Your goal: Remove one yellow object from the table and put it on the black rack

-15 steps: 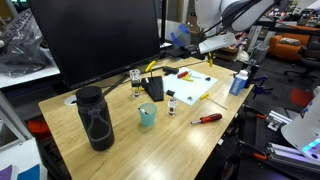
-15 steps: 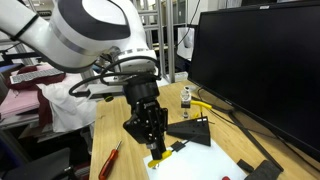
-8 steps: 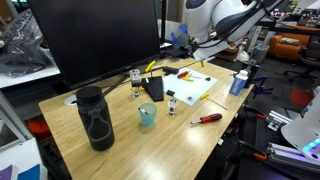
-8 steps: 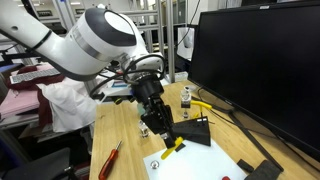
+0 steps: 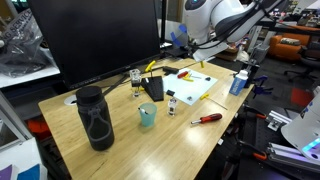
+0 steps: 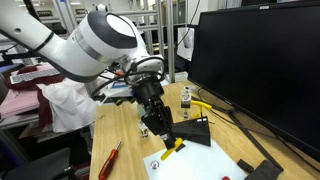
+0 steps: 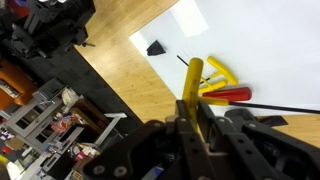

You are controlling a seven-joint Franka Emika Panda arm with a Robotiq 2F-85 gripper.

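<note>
Item: one yellow object (image 7: 192, 80), pinched between the closed fingers of the gripper (image 7: 192, 108) over the table (image 7: 150, 90); wrist view shows spare yellow pieces (image 7: 215, 75) on a white sheet (image 7: 270, 40); only the exterior views show the black rack (image 5: 152, 88); small bottle's (image 6: 186, 98) label unreadable.

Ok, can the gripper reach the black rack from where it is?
Probably yes. The gripper, shut on the yellow object, hangs near the black rack, and only low items on the table seem to lie between them.

Even indoor light, slight blur
</note>
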